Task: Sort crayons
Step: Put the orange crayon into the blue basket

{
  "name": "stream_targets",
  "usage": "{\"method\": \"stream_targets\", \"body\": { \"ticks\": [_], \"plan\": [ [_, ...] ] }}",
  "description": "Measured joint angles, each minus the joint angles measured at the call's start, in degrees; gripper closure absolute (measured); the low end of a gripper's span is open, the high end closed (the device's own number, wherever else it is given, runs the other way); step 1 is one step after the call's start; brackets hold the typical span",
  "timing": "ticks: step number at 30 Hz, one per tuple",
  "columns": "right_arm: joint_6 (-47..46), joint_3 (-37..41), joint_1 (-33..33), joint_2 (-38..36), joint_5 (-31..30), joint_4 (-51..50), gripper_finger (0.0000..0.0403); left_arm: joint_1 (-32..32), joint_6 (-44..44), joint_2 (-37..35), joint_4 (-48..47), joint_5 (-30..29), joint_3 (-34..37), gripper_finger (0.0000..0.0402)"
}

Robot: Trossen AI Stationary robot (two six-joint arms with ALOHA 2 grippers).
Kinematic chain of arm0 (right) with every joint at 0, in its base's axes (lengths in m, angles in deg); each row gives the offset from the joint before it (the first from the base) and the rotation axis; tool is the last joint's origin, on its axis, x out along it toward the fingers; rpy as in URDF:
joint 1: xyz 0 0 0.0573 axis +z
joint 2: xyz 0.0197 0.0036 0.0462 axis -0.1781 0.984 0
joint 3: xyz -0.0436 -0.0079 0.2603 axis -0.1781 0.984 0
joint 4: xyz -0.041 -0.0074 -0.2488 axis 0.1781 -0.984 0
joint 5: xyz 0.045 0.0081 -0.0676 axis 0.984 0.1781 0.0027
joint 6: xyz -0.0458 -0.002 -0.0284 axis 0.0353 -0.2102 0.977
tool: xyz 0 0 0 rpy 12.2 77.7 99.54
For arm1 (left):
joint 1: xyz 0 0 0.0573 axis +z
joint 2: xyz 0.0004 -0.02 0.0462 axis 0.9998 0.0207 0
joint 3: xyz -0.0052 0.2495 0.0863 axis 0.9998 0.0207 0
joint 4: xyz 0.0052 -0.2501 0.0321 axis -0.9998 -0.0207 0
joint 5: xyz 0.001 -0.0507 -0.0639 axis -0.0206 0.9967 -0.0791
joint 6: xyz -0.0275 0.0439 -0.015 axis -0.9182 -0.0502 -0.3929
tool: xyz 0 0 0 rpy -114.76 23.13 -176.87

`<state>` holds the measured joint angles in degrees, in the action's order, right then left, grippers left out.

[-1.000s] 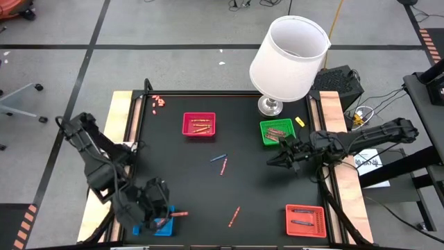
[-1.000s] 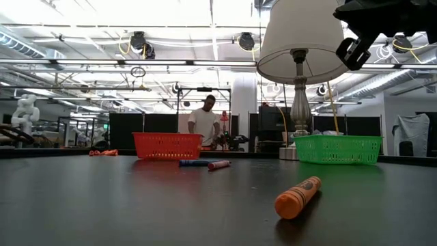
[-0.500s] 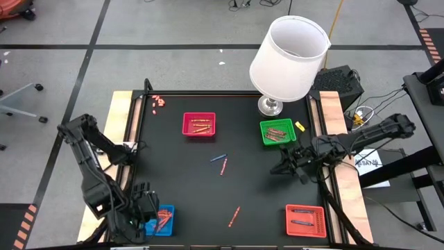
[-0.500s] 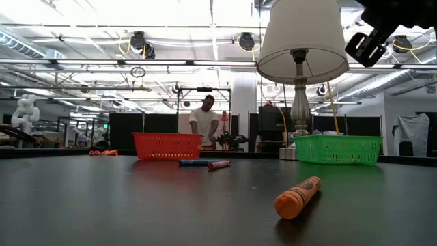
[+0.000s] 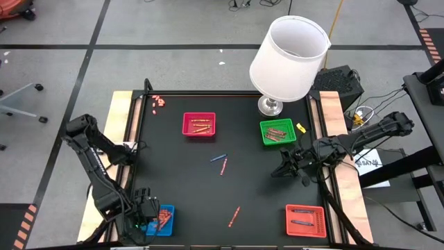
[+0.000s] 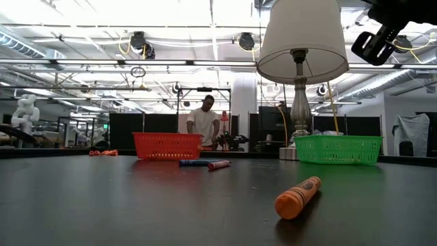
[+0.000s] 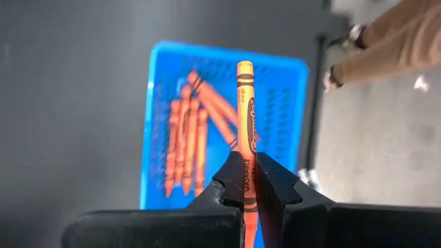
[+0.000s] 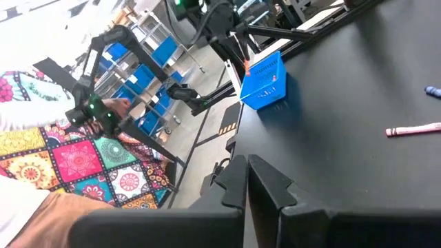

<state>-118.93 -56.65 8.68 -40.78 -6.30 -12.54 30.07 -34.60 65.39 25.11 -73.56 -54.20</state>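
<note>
My left gripper (image 5: 148,219) stands over the blue tray (image 5: 164,219) at the table's near left corner, shut on an orange crayon (image 7: 245,103). Several orange crayons (image 7: 186,141) lie in that tray (image 7: 282,89). My right gripper (image 5: 275,171) hangs shut and empty above the table, just near of the green tray (image 5: 277,131). A blue crayon (image 5: 218,158) and a pink one (image 5: 223,167) lie mid-table. An orange crayon (image 5: 234,217) lies near the front edge. My left gripper pinches the orange crayon's lower part (image 7: 248,180) between its two fingers. The crayon runs along the fingers and sticks out well past their tips. The fingers point steeply down from above. The crayon's free end (image 7: 244,67) hangs over the blue tray; whether it touches the tray, I cannot tell.
A red tray (image 5: 199,124) at the far middle, the green tray and an orange-red tray (image 5: 305,220) at the near right all hold crayons. A white-shaded lamp (image 5: 288,55) stands at the far right. Loose crayons (image 5: 159,101) lie at the far left corner.
My left gripper has sunk and gone toward the table's near left corner, tipping steeply downward over the blue tray, with the orange crayon still in its hold. My right gripper has swung a little toward the near edge and stays shut.
</note>
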Motion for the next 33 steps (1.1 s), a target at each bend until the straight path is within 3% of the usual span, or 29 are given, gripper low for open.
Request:
{"method": "stream_targets", "body": {
  "ticks": [6,19,33],
  "plan": [
    [-0.99,0.00,0.00,-0.02,-0.05,0.00,0.0403,0.04,0.00,0.00,0.82,2.06,4.59,0.0391],
    [-0.68,0.00,-0.07,-0.02,-0.79,-0.02,0.0403,0.11,0.00,-0.02,14.25,4.64,13.12,0.0391],
    [0.54,0.00,-0.07,-0.02,-4.77,-0.04,0.0403,0.11,-1.71,0.85,13.64,5.47,13.90,0.0391]
  ]
}}
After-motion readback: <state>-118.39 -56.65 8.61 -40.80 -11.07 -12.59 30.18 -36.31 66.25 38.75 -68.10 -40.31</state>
